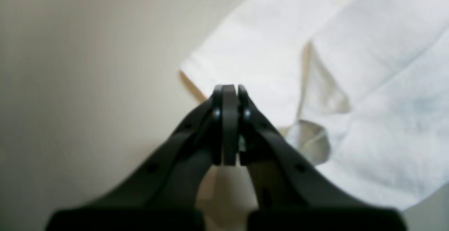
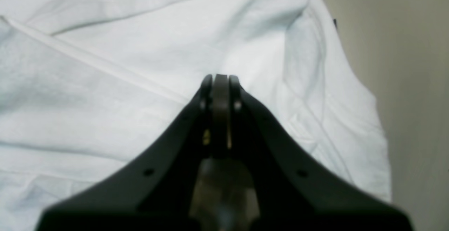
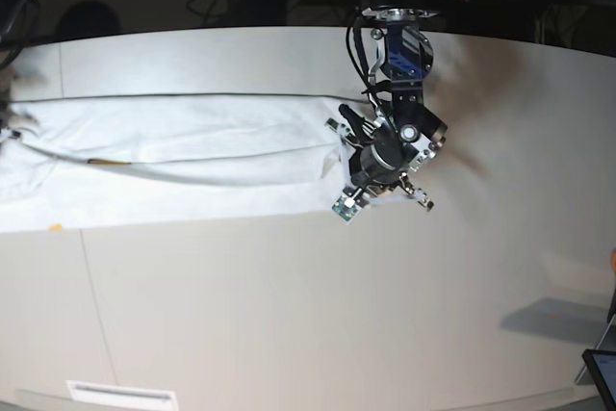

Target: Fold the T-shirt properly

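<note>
Pale worktop (image 3: 289, 315) fills most of the base view, with dark clutter and cables beyond its far edge. On it the T-shirt (image 3: 192, 156) lies as one long white band, running from the left border of that view to a little past the middle. It appears to be gathered lengthwise already, with a soft crease along it. Only plain white cloth faces up. A thin streak of orange peeps out at one fold, so the printed side is probably turned in or down.

At the band's right end the left arm (image 3: 395, 132) reaches down. Its wrist camera shows the left claw (image 1: 229, 90) with its jaws pressed together, the tips hanging over a corner of the shirt where the cloth meets bare worktop. No fabric can be seen between the tips, so I cannot tell whether it has a pinch of the hem or is only poised above it. Being at that end suits taking the short edge to carry it across.

The right claw (image 2: 221, 80) is likewise fully closed. It sits over rumpled white cloth close to the shirt's edge, with worktop showing to one side. Whether it pinches a layer is hidden behind its own fingers. In the base view this arm is barely visible at the left border, which fits it working the band's opposite end, most likely to keep the cloth stretched or to make a matching fold.

The cross fold looks not yet made.
</note>
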Robot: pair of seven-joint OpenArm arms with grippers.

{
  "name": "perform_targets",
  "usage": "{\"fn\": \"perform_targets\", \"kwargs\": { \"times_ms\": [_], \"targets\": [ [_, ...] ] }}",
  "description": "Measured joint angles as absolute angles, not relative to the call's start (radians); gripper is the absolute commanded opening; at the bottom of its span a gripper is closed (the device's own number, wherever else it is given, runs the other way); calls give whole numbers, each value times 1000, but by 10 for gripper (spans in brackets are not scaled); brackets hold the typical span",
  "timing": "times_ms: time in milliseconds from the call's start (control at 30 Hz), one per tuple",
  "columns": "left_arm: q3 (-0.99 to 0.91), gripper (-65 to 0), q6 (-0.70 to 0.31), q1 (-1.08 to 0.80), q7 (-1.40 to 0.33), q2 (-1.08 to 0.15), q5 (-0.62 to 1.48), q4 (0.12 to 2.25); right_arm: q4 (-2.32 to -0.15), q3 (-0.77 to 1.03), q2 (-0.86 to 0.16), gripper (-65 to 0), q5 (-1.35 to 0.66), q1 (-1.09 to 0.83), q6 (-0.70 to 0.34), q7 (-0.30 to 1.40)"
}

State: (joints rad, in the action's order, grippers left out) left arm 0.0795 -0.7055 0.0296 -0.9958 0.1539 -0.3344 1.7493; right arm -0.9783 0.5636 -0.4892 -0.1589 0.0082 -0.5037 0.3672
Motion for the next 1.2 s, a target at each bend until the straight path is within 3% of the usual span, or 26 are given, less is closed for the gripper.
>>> {"fn": "perform_targets", "kwargs": {
  "times_ms": [467, 1033, 1200],
  "targets": [
    [94, -650, -705, -43, -1065, 151, -152, 1780, -979, 565, -485, -641, -159, 8, -498, 367],
    [350, -650, -705, -181, -1069, -177, -76, 1994, -979, 565, -484, -641, -159, 9, -496, 367],
    [325, -650, -705, -180, -1066, -173, -75, 2018, -979, 565, -484, -640, -159, 9, -496, 367]
  ]
}}
